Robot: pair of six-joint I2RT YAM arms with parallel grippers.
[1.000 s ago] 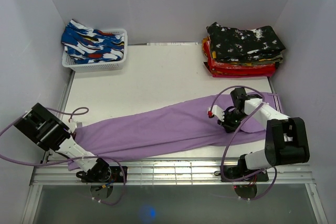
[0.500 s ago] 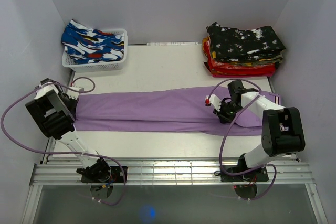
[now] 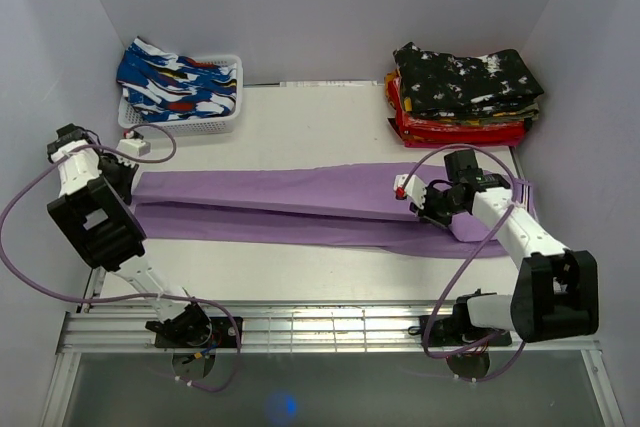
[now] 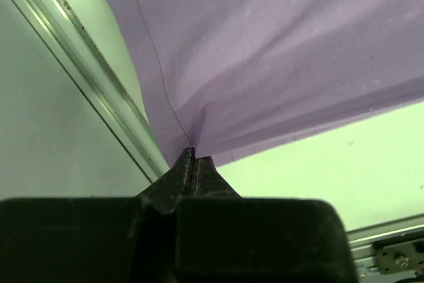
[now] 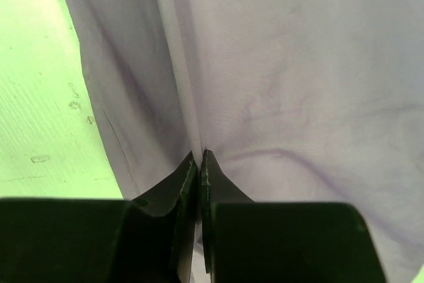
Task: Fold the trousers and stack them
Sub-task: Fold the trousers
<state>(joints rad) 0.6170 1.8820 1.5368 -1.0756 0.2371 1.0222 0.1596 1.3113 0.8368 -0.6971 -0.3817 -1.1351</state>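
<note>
The purple trousers lie stretched across the table from left to right, folded lengthwise. My left gripper is shut on their left end at the table's left edge; in the left wrist view the cloth runs out of the closed tips. My right gripper is shut on a fold near their right end; in the right wrist view the fabric is pinched between the tips. A stack of folded trousers sits at the back right.
A white basket with blue patterned cloth stands at the back left. A metal rail runs along the table's left edge. Purple cables loop off both arms.
My left gripper swung from the near left corner up to the far left, pulling the trousers straight across the table. My right gripper shifted slightly with its end.
</note>
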